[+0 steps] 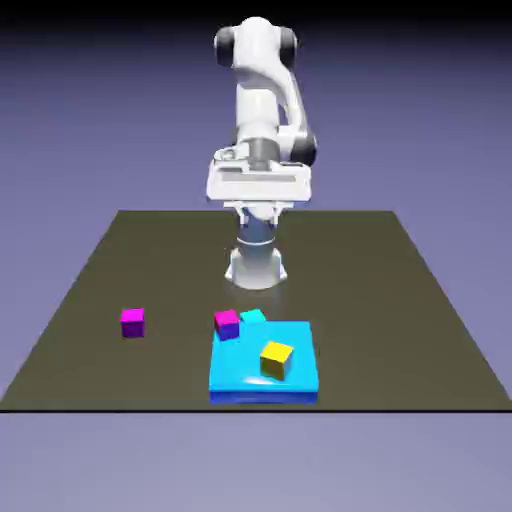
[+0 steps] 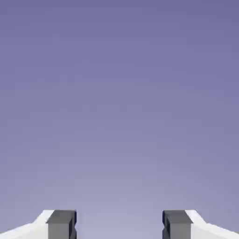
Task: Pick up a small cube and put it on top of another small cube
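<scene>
Two small magenta cubes are in view, one alone on the dark table toward the exterior view's left and one [image 1: 227, 324] near the middle, on the back left corner of a blue slab. That second cube touches a small cyan cube [image 1: 253, 317]. A yellow cube [image 1: 277, 359] rests on the same flat bright-blue slab [image 1: 300, 380]. My gripper [image 1: 258, 190] hangs high above the table's far side, well away from all cubes. In the hand view its two grey fingertips [image 2: 61, 224] stand apart and the gripper [image 2: 119, 225] is open, with only the backdrop between them.
The blue slab lies at the table's near edge [image 1: 256, 409], just in front of the cyan cube. The arm's base [image 1: 257, 265] stands behind them on the table.
</scene>
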You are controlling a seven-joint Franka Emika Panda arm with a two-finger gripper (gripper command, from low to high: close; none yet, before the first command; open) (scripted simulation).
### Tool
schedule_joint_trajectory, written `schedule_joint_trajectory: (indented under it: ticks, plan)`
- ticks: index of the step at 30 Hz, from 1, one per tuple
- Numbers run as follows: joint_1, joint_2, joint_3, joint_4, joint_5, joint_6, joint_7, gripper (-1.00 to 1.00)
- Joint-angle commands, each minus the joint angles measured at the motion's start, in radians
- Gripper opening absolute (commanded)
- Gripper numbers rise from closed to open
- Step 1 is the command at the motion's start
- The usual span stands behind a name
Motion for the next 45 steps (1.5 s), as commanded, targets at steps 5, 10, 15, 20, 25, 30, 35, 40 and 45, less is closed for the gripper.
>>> schedule_joint_trajectory:
  ticks: [5,10,15,20,25,30,35,40,45]
  plan:
    - [-0.042,0.181,-0.153,0.064,0.099,-0.120,0.063,0.00]
    - [-0.084,0.362,-0.306,0.128,0.197,-0.240,0.127,0.00]
    - [-0.126,0.544,-0.458,0.192,0.296,-0.360,0.190,0.00]
    - [-0.168,0.725,-0.611,0.256,0.394,-0.480,0.254,0.00]
    - [-0.240,0.861,-0.543,0.285,0.543,-0.441,0.173,0.00]
    - [-0.302,0.959,-0.449,0.301,0.670,-0.380,0.083,-1.00]
    - [-0.196,0.791,-0.610,0.273,0.453,-0.484,0.237,-1.00]
    - [-0.152,0.612,-0.495,0.150,0.377,-0.495,0.430,-1.00]
    - [-0.122,0.430,-0.317,0.005,0.333,-0.485,0.632,-1.00]
